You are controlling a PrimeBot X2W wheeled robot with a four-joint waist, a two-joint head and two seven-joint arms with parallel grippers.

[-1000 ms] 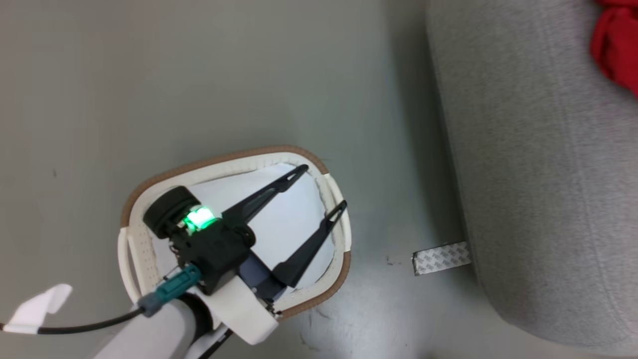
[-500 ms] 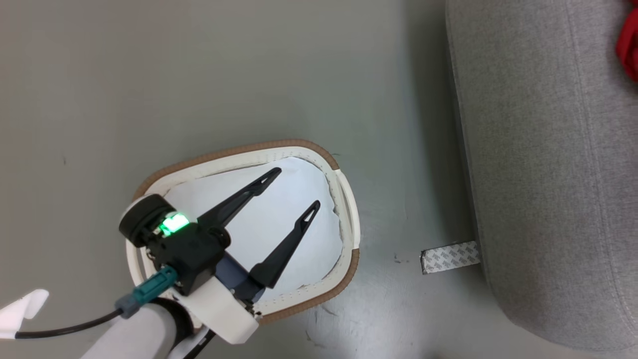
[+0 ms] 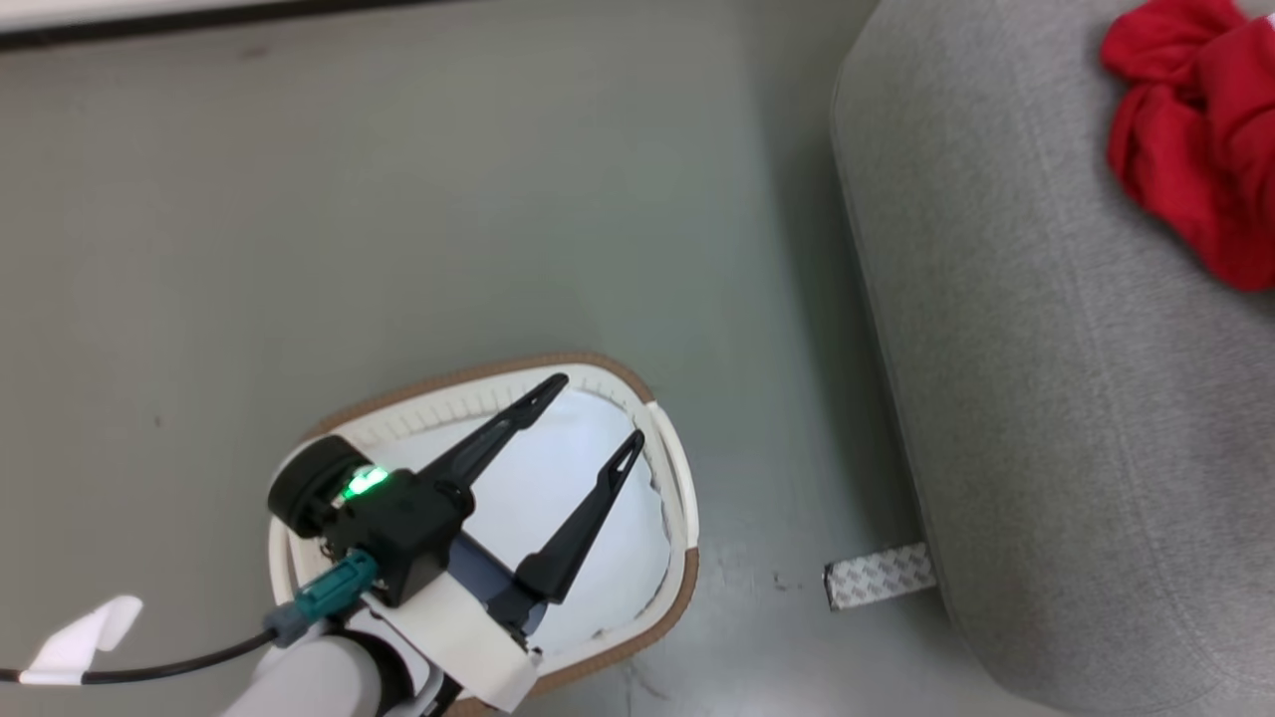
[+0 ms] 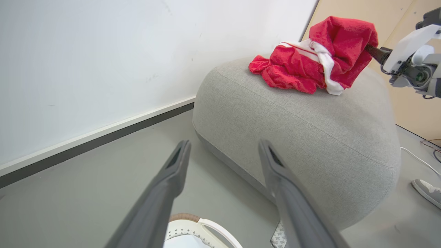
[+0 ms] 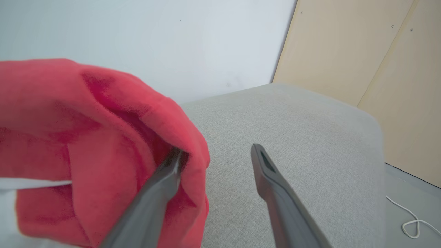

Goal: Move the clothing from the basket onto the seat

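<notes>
The cream basket (image 3: 468,376) with its brown rim stands on the floor at lower left, holding a pale blue-white pad (image 3: 548,478). My left gripper (image 3: 596,410) hovers open above that pad, with nothing between its fingers (image 4: 224,143). To the right rises the large grey seat (image 3: 1046,398). Red clothing (image 3: 1195,169) with white bands lies bunched on top of it (image 4: 299,65). My right gripper (image 5: 218,151) is open over the seat (image 5: 293,131), and a fold of the red clothing (image 5: 86,137) drapes over its left finger.
A strip of patterned grey tape (image 3: 882,576) lies on the floor at the seat's foot. A white wall with a dark baseboard (image 4: 86,144) runs behind. A shoe (image 4: 429,191) and a white cable (image 5: 413,224) sit on the floor beyond the seat.
The head camera has shifted, bringing more of the red clothing and the wall's base into view. My left gripper stays open over the basket, drawn back slightly from its far rim.
</notes>
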